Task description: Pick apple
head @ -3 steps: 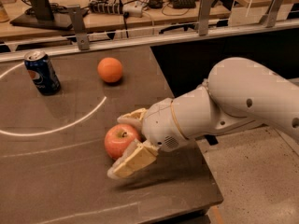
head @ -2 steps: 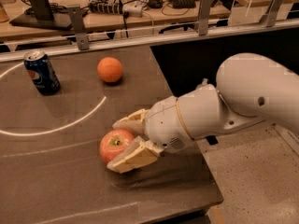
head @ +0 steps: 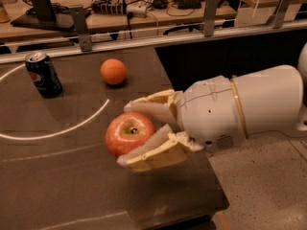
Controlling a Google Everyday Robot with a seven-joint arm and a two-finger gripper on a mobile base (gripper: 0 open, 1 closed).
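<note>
The apple (head: pixel 128 133) is red-pink with a short stem in its top dimple. It sits between the two cream fingers of my gripper (head: pixel 123 134), near the right edge of the dark table (head: pixel 72 186). The gripper reaches in from the right on a white arm. One finger (head: pixel 153 104) lies behind the apple and the other (head: pixel 148 153) in front of it. Both press on it. The apple seems slightly above the tabletop.
An orange (head: pixel 113 71) lies farther back on the table. A blue soda can (head: pixel 43 74) stands at the back left. A white arc (head: pixel 62 128) is painted on the top. A bench with cables (head: pixel 129 6) runs behind. The table's right edge drops to the speckled floor (head: pixel 259 186).
The gripper has closed on the apple and has raised it a little, up and towards the camera. The arm has turned somewhat. The orange and the can have not moved.
</note>
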